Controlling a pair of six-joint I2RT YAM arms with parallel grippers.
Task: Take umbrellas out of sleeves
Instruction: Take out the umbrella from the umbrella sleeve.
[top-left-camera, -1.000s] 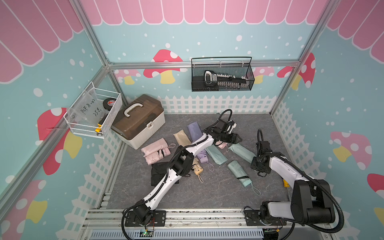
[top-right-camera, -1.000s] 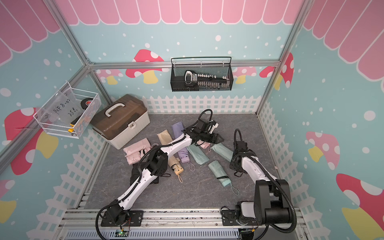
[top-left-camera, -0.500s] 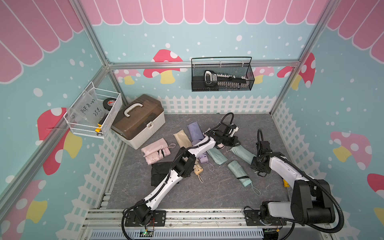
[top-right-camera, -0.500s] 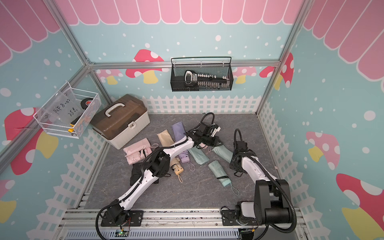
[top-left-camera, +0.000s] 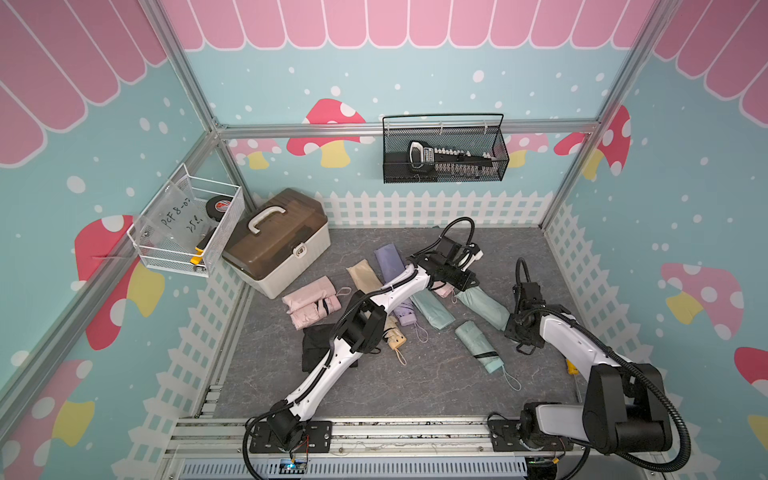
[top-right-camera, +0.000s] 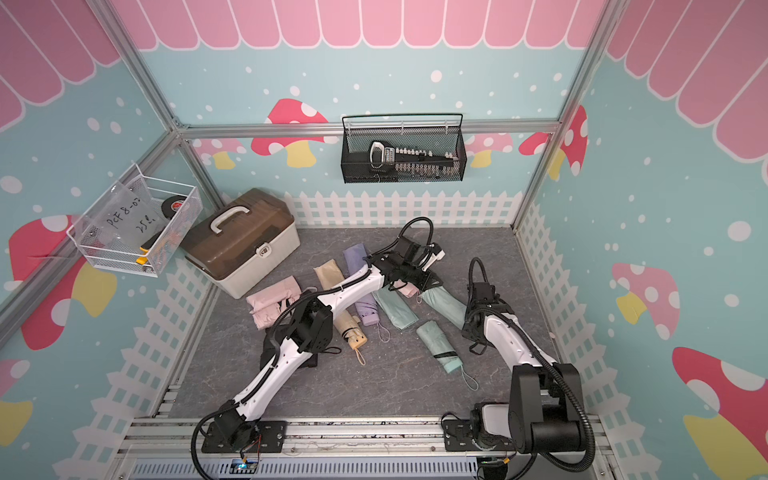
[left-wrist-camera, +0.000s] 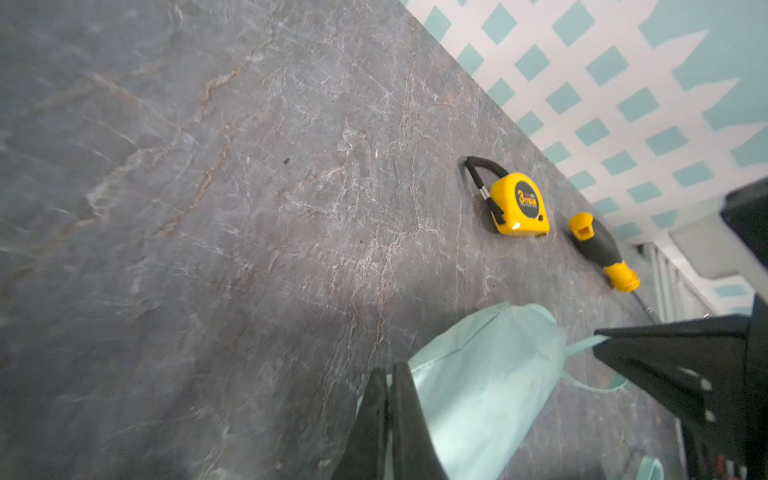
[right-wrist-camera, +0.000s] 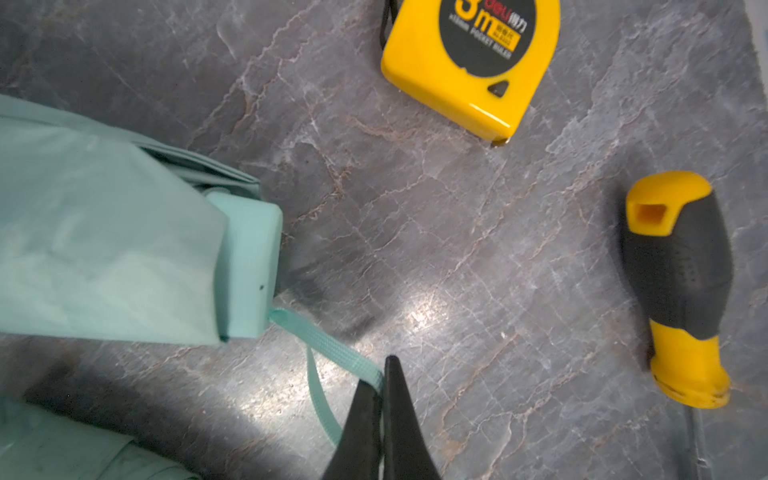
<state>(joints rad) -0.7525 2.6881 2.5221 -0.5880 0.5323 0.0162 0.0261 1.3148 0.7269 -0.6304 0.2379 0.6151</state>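
place: robot lab test booth, toy-garden themed
giveaways: aluminium frame (top-left-camera: 291, 132), mushroom-print walls (top-left-camera: 415, 75), robot arm (top-left-camera: 582, 349) bolted to front rail (top-left-camera: 415, 430)

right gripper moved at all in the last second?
No. In a top view the right gripper keeps its spot beside the side fence, jaws shut on the mint strap.

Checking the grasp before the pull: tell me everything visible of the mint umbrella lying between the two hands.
The mint-green compact umbrella lies on the grey stone-look tabletop, inside its smooth thin fabric sleeve. A boxy mint plastic handle pokes out one end, trailing a woven mint wrist strap that the shut right hand pinches. The shut left hand pinches the sleeve's far end.
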